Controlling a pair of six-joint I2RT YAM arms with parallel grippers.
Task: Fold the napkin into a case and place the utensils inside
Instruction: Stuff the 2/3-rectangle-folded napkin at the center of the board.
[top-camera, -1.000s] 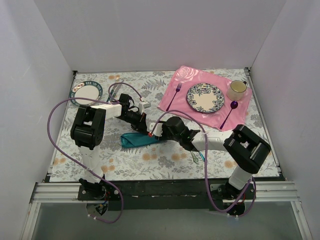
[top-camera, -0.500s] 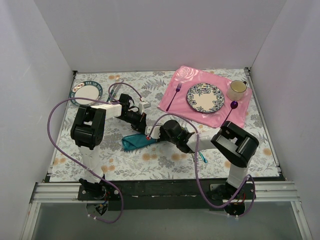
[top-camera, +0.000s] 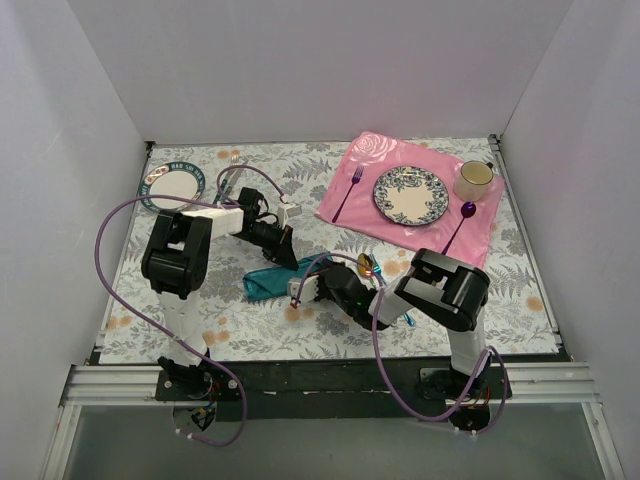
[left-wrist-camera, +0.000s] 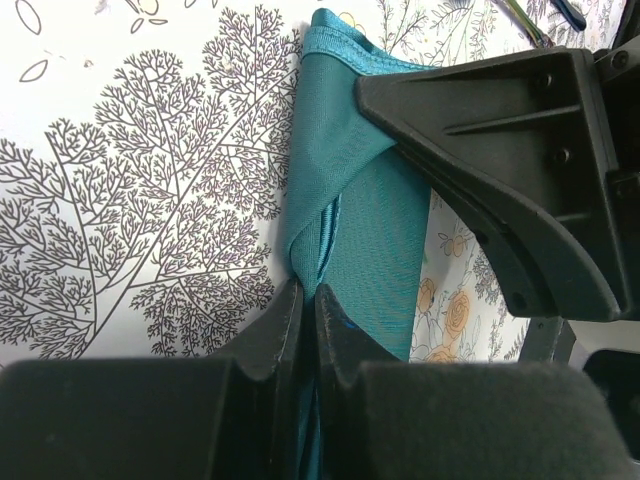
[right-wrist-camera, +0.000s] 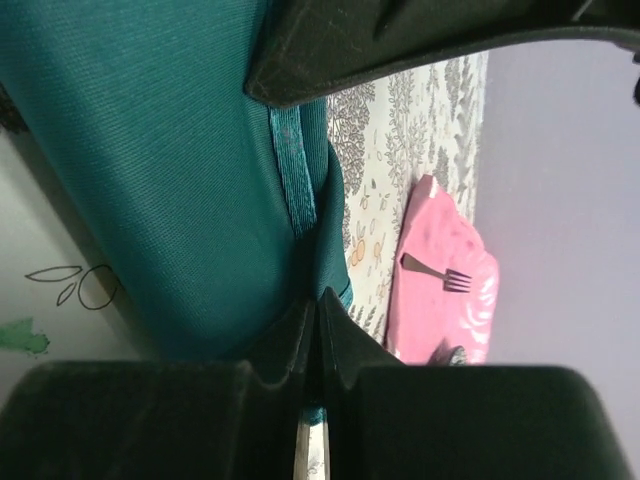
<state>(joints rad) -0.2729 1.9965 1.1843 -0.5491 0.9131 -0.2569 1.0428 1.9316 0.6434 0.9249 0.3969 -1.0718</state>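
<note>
Item: teal napkin (top-camera: 268, 282), folded into a narrow strip, lying on the floral worktop (top-camera: 330, 170), left of centre.
Left end effector (left-wrist-camera: 305, 300): jaws narrow, pinching a raised fold of the napkin.
Right end effector (right-wrist-camera: 312, 310): jaws pressed together at the napkin's stitched hem.
Iridescent spoon (top-camera: 368, 265): beside the right arm, outside the cloth, near the pink placemat (top-camera: 440, 235).

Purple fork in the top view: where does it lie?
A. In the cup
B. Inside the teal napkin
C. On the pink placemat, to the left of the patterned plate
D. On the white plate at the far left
C: the purple fork lies on the pink placemat, just left of the patterned plate and apart from it.
</note>
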